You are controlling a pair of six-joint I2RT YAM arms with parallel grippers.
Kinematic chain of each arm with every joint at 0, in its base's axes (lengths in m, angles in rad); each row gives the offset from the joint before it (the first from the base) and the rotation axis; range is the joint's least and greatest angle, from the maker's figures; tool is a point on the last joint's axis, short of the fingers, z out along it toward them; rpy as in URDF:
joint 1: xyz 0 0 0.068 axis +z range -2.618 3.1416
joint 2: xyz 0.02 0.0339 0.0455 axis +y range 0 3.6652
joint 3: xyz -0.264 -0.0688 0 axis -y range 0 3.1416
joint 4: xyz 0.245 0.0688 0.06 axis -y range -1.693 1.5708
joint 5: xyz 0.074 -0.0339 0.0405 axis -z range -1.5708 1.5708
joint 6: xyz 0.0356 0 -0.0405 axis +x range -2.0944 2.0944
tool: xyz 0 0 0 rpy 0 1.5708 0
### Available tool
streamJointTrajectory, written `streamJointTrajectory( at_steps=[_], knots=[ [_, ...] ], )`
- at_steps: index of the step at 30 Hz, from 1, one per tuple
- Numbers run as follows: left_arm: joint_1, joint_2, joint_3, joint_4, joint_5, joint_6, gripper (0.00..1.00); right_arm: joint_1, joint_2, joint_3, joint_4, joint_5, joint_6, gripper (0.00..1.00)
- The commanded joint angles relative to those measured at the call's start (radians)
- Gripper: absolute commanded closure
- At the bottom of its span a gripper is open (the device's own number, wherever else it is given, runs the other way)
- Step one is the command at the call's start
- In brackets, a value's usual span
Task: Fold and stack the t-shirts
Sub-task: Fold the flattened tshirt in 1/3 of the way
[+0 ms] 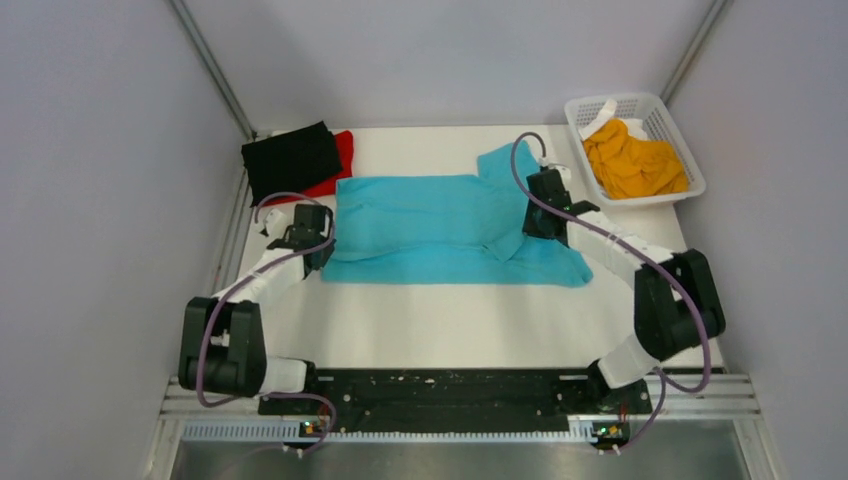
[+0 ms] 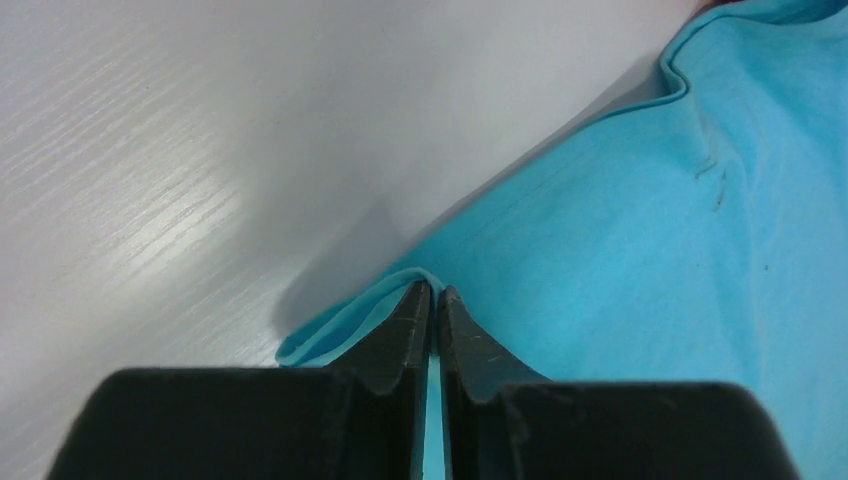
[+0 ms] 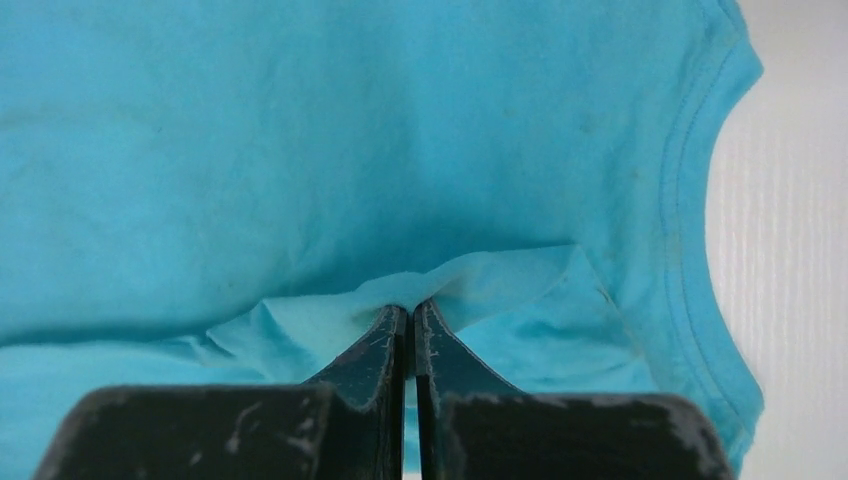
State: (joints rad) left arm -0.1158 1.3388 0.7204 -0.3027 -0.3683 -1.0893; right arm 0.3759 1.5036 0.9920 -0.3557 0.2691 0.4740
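The turquoise-blue t-shirt (image 1: 440, 225) lies spread across the middle of the table, partly folded lengthwise. My left gripper (image 1: 312, 240) is shut on its left hem edge; in the left wrist view the gripper (image 2: 433, 292) pinches the turquoise-blue t-shirt (image 2: 640, 250) at that edge. My right gripper (image 1: 540, 218) is shut on a fold near the sleeve; in the right wrist view the gripper (image 3: 410, 308) pinches the turquoise-blue t-shirt (image 3: 300, 150). The black t-shirt (image 1: 290, 158) lies folded on the red t-shirt (image 1: 343, 150) at the back left. The orange-yellow t-shirt (image 1: 632, 158) sits crumpled in the basket.
A white mesh basket (image 1: 681, 140) stands at the back right corner. White enclosure walls close in both sides and the back. Bare white table (image 1: 450, 320) lies between the shirt and the arm bases.
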Motion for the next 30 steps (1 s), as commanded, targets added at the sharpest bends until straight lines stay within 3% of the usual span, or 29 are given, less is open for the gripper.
streamJointTrajectory(
  at_steps=[1, 2, 3, 4, 6, 9, 12, 17, 21, 30],
  knots=[
    [0.022, 0.064, 0.071, 0.026, -0.032, 0.003, 0.71, -0.046, 0.15, 0.121, 0.056, -0.01, -0.001, 0.95],
    [0.028, 0.074, 0.082, 0.022, -0.032, 0.005, 0.42, -0.057, 0.191, 0.15, 0.053, -0.004, 0.002, 0.89],
    [0.031, 0.079, 0.091, 0.026, -0.041, 0.012, 0.28, -0.067, 0.228, 0.191, 0.043, -0.003, 0.001, 0.79],
    [0.035, 0.079, 0.104, 0.022, -0.046, 0.018, 0.18, -0.075, 0.261, 0.233, 0.034, -0.006, -0.004, 0.67],
    [0.042, 0.066, 0.14, -0.009, -0.037, 0.032, 0.1, -0.078, 0.306, 0.33, -0.011, -0.01, -0.036, 0.48],
    [0.042, 0.012, 0.145, -0.033, -0.021, 0.053, 0.06, -0.077, 0.277, 0.329, -0.038, -0.01, -0.04, 0.37],
    [0.041, -0.049, 0.098, -0.016, 0.034, 0.088, 0.02, -0.078, 0.157, 0.189, 0.029, -0.037, -0.026, 0.19],
    [0.039, -0.043, 0.056, 0.04, 0.295, 0.2, 0.01, -0.077, -0.028, -0.081, 0.183, -0.385, -0.005, 0.02],
    [0.028, 0.015, 0.033, 0.107, 0.443, 0.219, 0.01, -0.074, -0.05, -0.198, 0.318, -0.575, 0.017, 0.01],
    [0.022, 0.083, 0.022, 0.137, 0.464, 0.219, 0.01, -0.068, 0.057, -0.175, 0.415, -0.584, 0.021, 0.01]
  ],
)
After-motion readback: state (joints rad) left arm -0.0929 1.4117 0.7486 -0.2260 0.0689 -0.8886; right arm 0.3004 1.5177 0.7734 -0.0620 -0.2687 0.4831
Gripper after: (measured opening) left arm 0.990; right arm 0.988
